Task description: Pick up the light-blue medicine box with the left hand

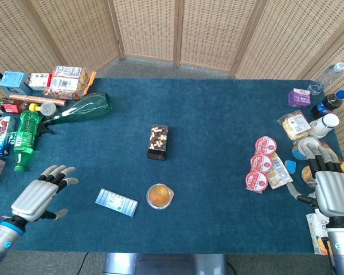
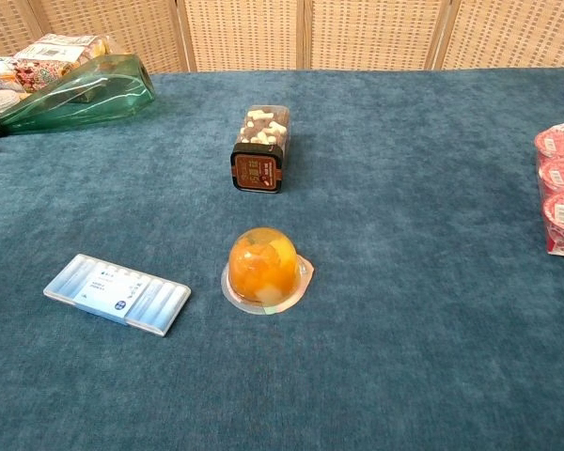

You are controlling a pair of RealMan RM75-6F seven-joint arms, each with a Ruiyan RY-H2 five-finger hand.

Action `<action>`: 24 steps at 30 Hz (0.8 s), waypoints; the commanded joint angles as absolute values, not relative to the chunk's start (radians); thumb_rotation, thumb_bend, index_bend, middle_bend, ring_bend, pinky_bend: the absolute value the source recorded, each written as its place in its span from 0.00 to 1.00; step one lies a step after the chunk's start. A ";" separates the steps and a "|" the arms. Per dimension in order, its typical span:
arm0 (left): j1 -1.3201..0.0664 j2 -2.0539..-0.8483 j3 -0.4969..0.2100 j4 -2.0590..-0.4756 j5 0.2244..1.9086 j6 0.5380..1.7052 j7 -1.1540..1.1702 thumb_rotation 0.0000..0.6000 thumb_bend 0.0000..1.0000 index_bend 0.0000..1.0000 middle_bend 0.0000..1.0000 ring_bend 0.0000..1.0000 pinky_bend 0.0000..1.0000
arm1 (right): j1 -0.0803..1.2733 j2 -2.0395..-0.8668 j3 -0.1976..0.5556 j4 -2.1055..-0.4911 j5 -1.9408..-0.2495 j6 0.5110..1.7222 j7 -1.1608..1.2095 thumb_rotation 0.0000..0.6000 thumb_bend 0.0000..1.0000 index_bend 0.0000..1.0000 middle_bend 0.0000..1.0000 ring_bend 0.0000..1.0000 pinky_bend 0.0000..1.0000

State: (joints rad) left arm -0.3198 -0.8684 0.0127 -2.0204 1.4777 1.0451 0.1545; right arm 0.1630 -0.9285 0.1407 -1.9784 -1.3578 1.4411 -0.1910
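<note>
The light-blue medicine box (image 1: 116, 202) lies flat on the blue tablecloth, left of the orange jelly cup (image 1: 159, 196); the chest view shows the box (image 2: 117, 293) at lower left. My left hand (image 1: 40, 195) hovers open with fingers spread, to the left of the box and apart from it. At the table's right edge my right hand (image 1: 331, 190) stays open, holding nothing. Neither hand shows in the chest view.
A dark snack box (image 1: 158, 141) lies mid-table behind the jelly cup. A green glass bottle (image 1: 83, 109), a green plastic bottle (image 1: 24, 137) and cartons (image 1: 66, 81) crowd the left side. Red-lidded cups (image 1: 261, 163), packets and bottles (image 1: 328, 103) fill the right edge.
</note>
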 commanded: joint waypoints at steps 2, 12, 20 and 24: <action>-0.336 -0.947 0.007 -1.996 1.410 1.037 0.264 1.00 0.27 0.26 0.00 0.00 0.00 | 0.153 -0.913 0.134 -1.981 -1.362 1.440 -0.168 0.81 0.32 0.00 0.00 0.00 0.00; -0.395 -1.047 -0.007 -1.988 1.300 0.984 0.377 1.00 0.27 0.26 0.00 0.00 0.00 | 0.137 -0.901 0.132 -1.965 -1.375 1.455 -0.121 0.81 0.32 0.00 0.00 0.00 0.00; -0.454 -1.154 -0.014 -1.965 1.225 0.956 0.479 1.00 0.27 0.26 0.01 0.00 0.00 | 0.132 -0.901 0.133 -1.947 -1.374 1.456 -0.093 0.81 0.32 0.00 0.00 0.00 0.00; -0.475 -1.208 -0.013 -1.949 1.188 0.961 0.527 1.00 0.27 0.26 0.02 0.00 0.00 | 0.128 -0.898 0.135 -1.938 -1.373 1.458 -0.077 0.82 0.32 0.00 0.00 0.00 0.00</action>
State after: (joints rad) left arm -0.4633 -1.1877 -0.0133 -1.9585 1.2049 0.9598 0.5062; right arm 0.1287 -0.8989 0.1344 -1.9395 -1.3733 1.4573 -0.0792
